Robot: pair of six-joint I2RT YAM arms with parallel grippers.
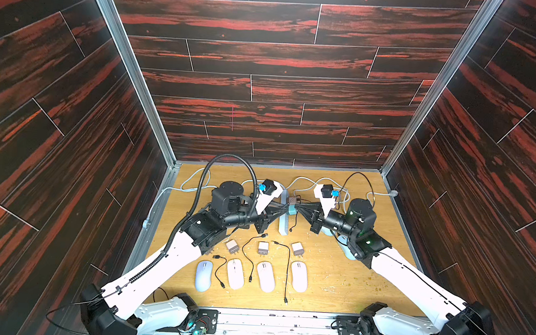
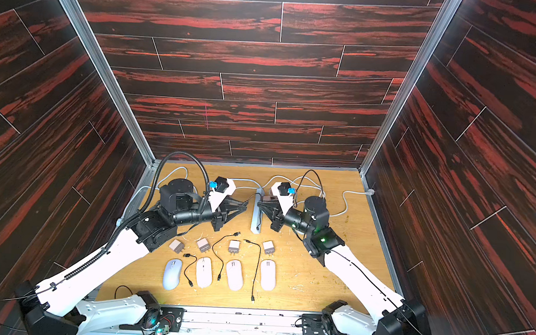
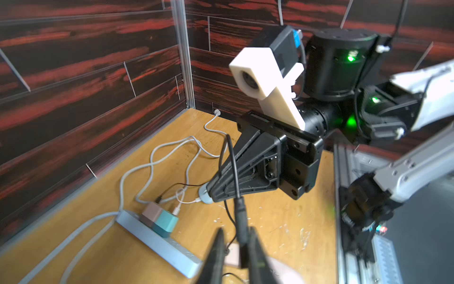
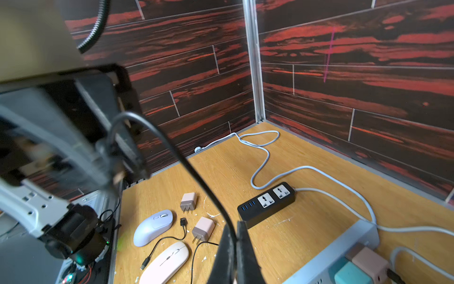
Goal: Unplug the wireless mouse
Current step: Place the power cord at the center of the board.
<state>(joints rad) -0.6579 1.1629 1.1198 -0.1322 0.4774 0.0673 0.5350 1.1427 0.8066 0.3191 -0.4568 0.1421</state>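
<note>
Over the grey power strip (image 1: 283, 225), two grippers meet on one black cable (image 4: 186, 162).
On the right arm's side of the strip, the right gripper (image 4: 235, 225) has its fingers pressed tight together. The cable runs down to its tips and looks pinched there, though the tips hide the exact spot. Reaching in from the strip's other side, the left gripper (image 3: 235, 230) is a little spread, and the cable's black plug (image 3: 242, 236) lies loose along its fingers. A pale blue mouse (image 3: 204, 195) peeks out beside the strip, just behind the right gripper's tips, with a white lead (image 3: 196, 200) going into it. Most of the mouse hides under that arm, so I cannot tell which way it points. The right arm is much nearer to it, so I think that arm should pull the lead out.
</note>
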